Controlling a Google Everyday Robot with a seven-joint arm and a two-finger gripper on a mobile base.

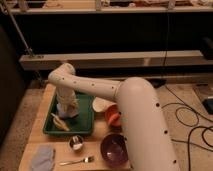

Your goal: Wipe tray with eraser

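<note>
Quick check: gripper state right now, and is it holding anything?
Gripper: shut, raised above the green tray; what it holds, if anything, cannot be told.

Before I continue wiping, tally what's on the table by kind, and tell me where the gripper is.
Tray: 1
Bowls: 2, purple bowl, orange bowl
Small cup: 1
Fork: 1
Cloth: 1
Banana: 1
Eraser: 1
Cream round item: 1
Total: at least 9
Gripper: above the tray, shut.

Wood table (37, 142): green tray (85, 125), cloth (42, 157), fork (77, 161), purple bowl (114, 148).
</note>
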